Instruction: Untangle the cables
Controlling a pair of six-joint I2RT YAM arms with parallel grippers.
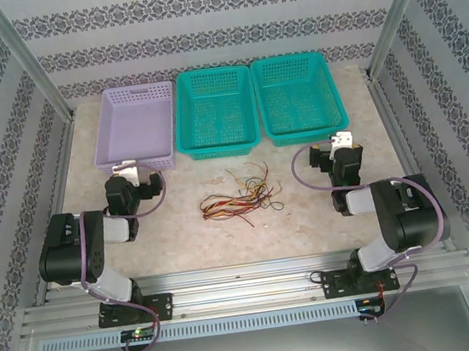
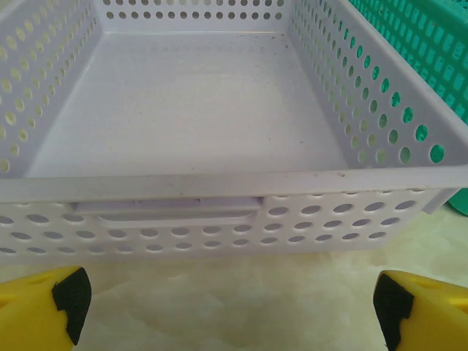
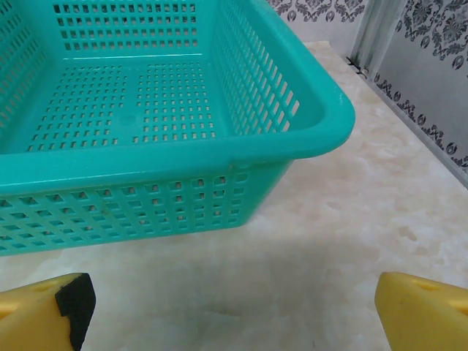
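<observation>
A tangle of thin red, yellow-orange and black cables (image 1: 239, 195) lies on the marble table between the two arms. My left gripper (image 1: 128, 167) sits to the left of the tangle, just in front of the lilac basket (image 1: 134, 123), and its yellow fingers (image 2: 44, 314) stand wide apart with bare table between them. My right gripper (image 1: 341, 140) is to the right of the tangle, by the near right corner of the right teal basket (image 1: 297, 95). It is open too, with nothing between its fingers (image 3: 420, 314).
A middle teal basket (image 1: 216, 109) stands between the lilac and right teal ones along the back; all three look empty. The lilac basket's front wall (image 2: 219, 219) is close ahead of the left fingers, the teal basket's wall (image 3: 139, 208) ahead of the right. Patterned walls and metal posts enclose the table.
</observation>
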